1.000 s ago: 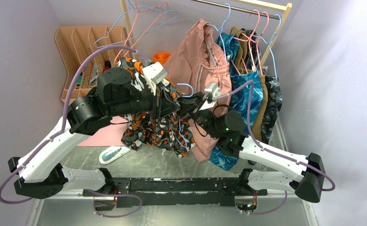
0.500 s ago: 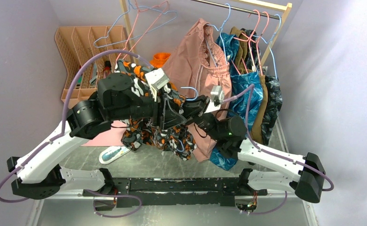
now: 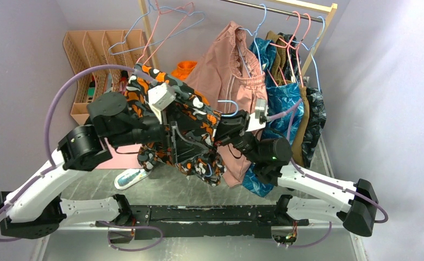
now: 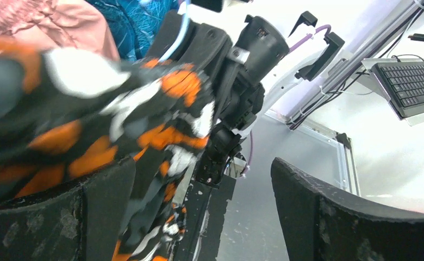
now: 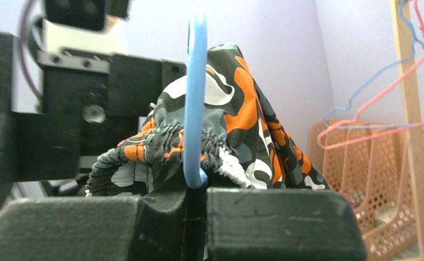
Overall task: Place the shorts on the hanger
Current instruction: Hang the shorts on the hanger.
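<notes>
the right tool is clenched on the hanger. its two fingers are pressed together around the thin blue wire, which rises straight up out of the grip in the right wrist view. the shorts sit directly behind the hanger, with their gathered waistband bunched against the wire and touching it. i cannot tell whether the wire passes through the fabric.

the left tool is released, its fingers standing wide apart. the right arm and a strip of grey worktop show between them. the shorts' fabric lies against one finger and fills that side of the left wrist view, while the other finger is bare.

from above, the shorts are up off the worktop, draped over the end of the left arm just left of the hanger's hook. a pink garment hangs just behind the hanger from a rail, among other clothes. a peach tray stands well to the left of the hanger. a pink mat lies on the worktop below and left of the hanger.
</notes>
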`<state>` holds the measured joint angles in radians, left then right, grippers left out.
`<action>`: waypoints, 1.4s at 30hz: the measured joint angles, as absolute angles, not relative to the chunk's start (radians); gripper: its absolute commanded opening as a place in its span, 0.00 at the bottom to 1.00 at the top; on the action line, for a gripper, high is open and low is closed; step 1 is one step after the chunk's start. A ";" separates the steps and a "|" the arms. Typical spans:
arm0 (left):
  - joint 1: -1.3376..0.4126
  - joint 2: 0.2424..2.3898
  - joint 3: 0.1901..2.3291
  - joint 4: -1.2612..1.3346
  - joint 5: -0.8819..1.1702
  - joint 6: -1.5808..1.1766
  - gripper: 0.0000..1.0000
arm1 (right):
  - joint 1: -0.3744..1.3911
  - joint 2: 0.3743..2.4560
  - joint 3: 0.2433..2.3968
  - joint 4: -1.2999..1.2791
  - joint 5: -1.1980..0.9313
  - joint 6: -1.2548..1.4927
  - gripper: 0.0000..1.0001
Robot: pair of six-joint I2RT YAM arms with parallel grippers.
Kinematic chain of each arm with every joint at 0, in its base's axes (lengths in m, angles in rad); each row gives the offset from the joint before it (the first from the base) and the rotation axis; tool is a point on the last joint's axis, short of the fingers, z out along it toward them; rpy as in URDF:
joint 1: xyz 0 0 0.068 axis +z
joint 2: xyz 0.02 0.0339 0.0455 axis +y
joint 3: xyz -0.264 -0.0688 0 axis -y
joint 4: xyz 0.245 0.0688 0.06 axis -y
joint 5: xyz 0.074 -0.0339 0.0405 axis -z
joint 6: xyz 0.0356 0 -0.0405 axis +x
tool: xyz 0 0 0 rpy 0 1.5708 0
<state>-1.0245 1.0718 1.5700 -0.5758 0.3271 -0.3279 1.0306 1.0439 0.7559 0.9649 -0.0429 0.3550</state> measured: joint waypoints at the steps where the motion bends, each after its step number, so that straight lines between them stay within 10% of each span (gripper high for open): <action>1: -1.023 1.054 1.560 -0.576 0.324 -0.325 0.99 | 1.031 1.040 0.756 0.975 -0.047 0.359 0.00; 31: -1.015 0.680 1.416 -0.622 -0.170 -0.138 0.97 | 1.041 0.500 0.774 0.368 -0.090 0.193 0.00; 42: -1.015 0.836 1.441 -0.608 -0.096 0.042 0.67 | 1.041 0.453 0.788 0.196 -0.100 0.180 0.00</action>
